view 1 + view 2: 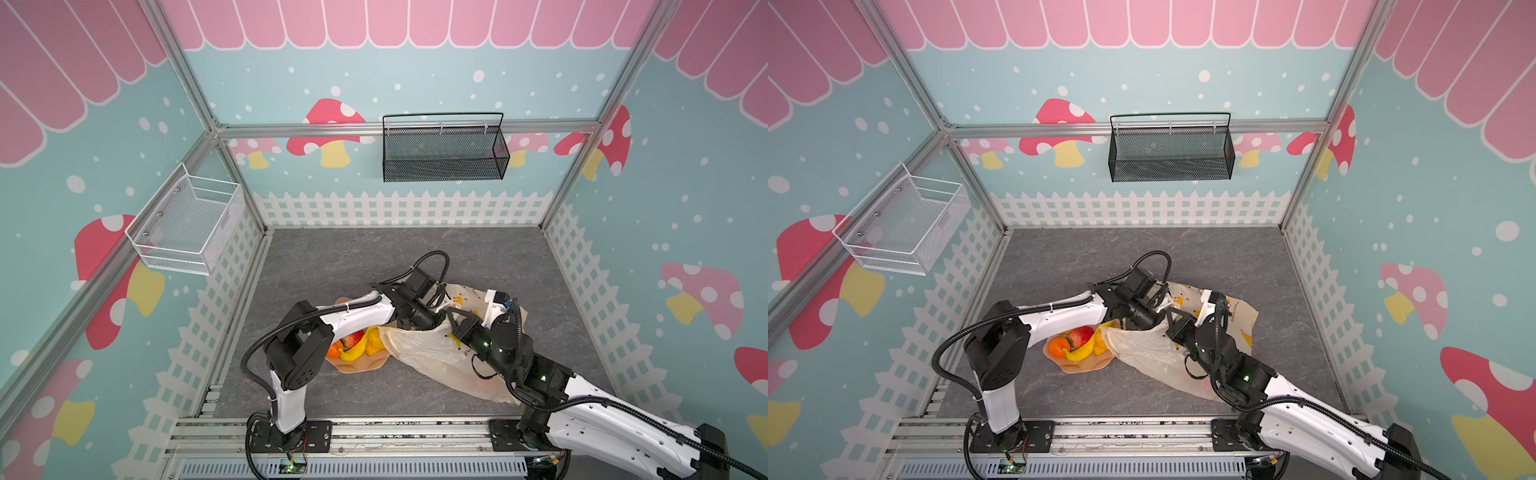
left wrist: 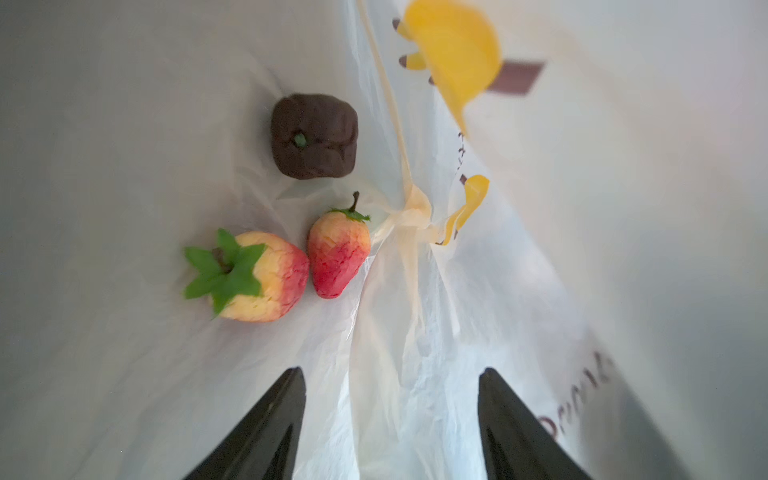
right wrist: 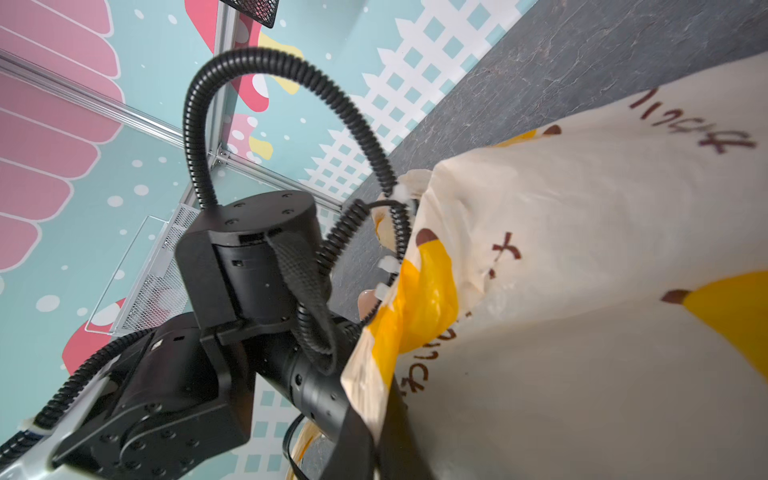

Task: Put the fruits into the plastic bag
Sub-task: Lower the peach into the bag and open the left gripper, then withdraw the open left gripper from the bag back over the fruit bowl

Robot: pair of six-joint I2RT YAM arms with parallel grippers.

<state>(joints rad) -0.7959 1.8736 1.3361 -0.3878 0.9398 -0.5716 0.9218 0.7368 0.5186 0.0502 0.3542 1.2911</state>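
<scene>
My left gripper (image 2: 390, 415) is open inside the plastic bag (image 2: 415, 332), with nothing between its fingers. Ahead of it on the bag's floor lie a dark brown fruit (image 2: 313, 137) and two strawberries (image 2: 253, 276) (image 2: 338, 253). My right gripper (image 3: 378, 419) is shut on the rim of the bag (image 3: 582, 291) and holds its mouth up. In both top views the bag (image 1: 424, 349) (image 1: 1142, 349) lies at centre right. Left of it, a peach plate (image 1: 365, 365) holds an orange (image 1: 334, 351), a banana (image 1: 357, 349), a red fruit (image 1: 353, 338) and a yellow fruit (image 1: 376, 338).
A black mesh basket (image 1: 444, 149) hangs on the back wall and a white wire basket (image 1: 187, 220) on the left wall. The left arm's elbow (image 1: 299, 349) stands over the plate's left side. A metal rail (image 1: 374, 436) runs along the front edge.
</scene>
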